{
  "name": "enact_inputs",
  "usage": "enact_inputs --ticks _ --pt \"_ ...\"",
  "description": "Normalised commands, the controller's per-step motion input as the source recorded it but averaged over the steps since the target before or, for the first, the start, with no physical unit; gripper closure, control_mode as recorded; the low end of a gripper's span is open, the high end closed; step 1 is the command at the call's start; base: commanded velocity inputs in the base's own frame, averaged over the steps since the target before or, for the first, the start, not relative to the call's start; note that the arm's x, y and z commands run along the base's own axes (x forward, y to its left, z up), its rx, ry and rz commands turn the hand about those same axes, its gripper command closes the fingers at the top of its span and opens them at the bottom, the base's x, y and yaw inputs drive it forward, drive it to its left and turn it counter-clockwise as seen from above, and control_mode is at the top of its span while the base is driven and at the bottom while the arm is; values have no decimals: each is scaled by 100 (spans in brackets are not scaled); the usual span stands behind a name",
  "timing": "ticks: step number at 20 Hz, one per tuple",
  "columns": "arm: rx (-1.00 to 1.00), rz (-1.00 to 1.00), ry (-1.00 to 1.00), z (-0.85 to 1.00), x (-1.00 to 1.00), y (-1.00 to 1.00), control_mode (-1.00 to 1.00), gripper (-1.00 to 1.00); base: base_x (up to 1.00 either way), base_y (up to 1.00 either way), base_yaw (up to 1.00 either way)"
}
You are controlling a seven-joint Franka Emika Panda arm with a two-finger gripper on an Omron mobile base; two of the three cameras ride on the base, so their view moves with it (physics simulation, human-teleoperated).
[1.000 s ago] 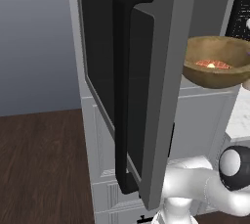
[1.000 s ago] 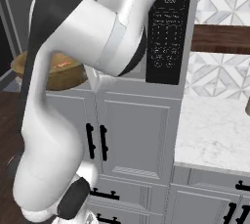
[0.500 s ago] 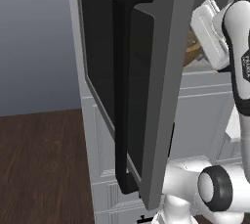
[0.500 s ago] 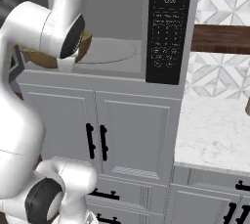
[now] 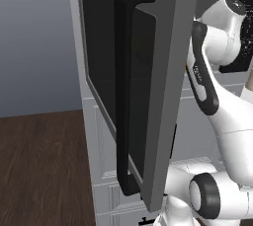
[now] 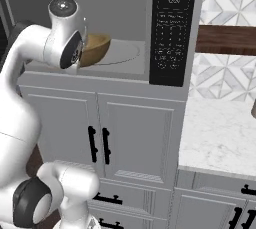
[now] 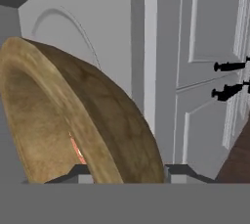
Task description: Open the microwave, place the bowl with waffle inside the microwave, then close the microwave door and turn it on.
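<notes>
Hand view: hand (image 7: 124,171) clamps the rim of the bowl (image 7: 73,120) — rigid, wooden-looking, probably light; keep it level.

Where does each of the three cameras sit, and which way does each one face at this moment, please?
Left base view: behind the arm on its left, facing the open microwave door and its black handle; the white arm rises at right.
Right base view: behind on the right, facing the open microwave, control strip and cabinets; the arm reaches in from the left.
Hand view: on the hand, looking along the gripper at the bowl held at its rim.
Shared: right base and hand views both show the bowl at the microwave's mouth.
</notes>
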Motion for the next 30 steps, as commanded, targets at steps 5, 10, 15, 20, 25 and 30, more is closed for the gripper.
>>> enact_inputs --ticks 5,10,15,20,25,30 --pt "5 -18 3 0 85 0 -100 100 0 0 0" --pt "0 -11 5 -17 81 0 -100 100 0 0 0" --pt "0 -3 4 -29 42 0 -100 100 0 0 0" --pt "0 0 0 -15 -9 0 -100 -100 0 0 0" --pt "-2 9 -11 2 -86 0 -100 -100 0 0 0" --pt "-10 18 -11 36 -99 0 -100 -100 0 0 0"
